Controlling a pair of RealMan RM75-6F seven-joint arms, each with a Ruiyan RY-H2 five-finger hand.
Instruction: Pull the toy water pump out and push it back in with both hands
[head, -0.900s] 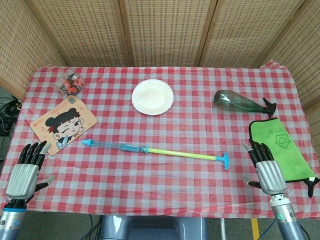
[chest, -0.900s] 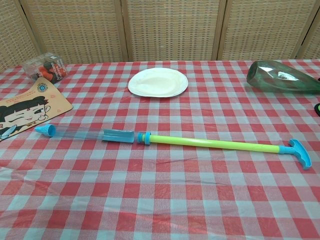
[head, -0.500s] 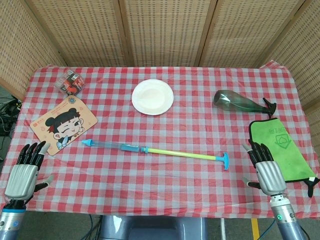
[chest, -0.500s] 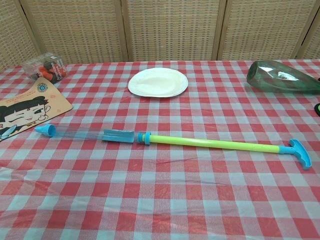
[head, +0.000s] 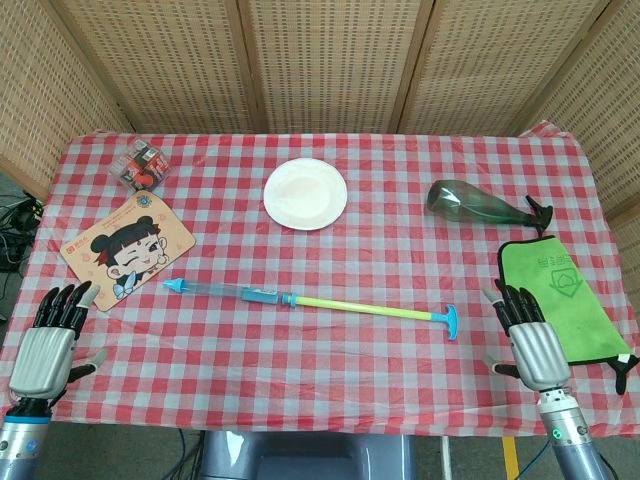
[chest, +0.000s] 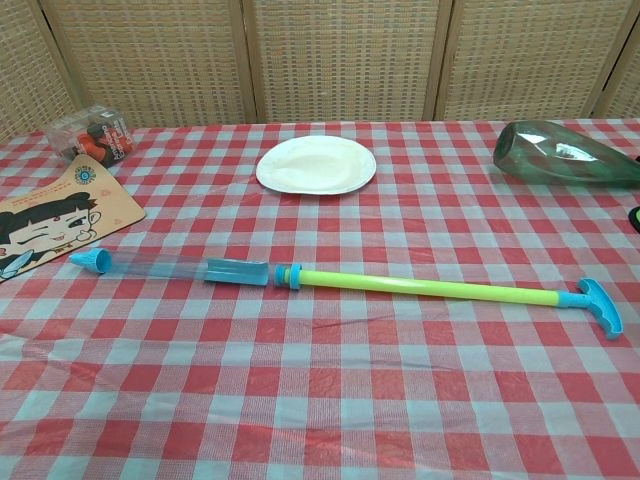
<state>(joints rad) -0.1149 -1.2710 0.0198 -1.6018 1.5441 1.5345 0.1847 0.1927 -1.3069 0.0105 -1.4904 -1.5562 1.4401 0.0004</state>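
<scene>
Toy water pump lies flat across the middle of the desk, running from centre-left to centre-right w/ a slight downhill slant toward the right of the frame. Clear blue barrel w/ its nozzle tip sits on the left side; the yellow-green plunger rod is drawn well out of it and ends in a blue T-handle at the right. Looks like thin moulded plastic, so prob. light and stiff, but long and skinny when extended like this, so it'd likely bend or jam if pushed off-axis. Smooth round tube, maybe a bit slippery, and it could roll on the cloth. Sensible holds, I'd say: wrap one hand round the barrel near the blue collar where the rod enters, other hand on the T-handle, which gives a positive stop for push and pull. Keep both in line w/ the rod. Left hand is in the lower left of the head view, at the desk edge, fingers spread and pointing up-frame, holding nothing, touching nothing I can make out, well apart from the nozzle. Right hand is lower right, fingers likewise apart and empty, just beside the green cloth and near the T-handle but not on it. Neither hand shows in the chest view.
</scene>
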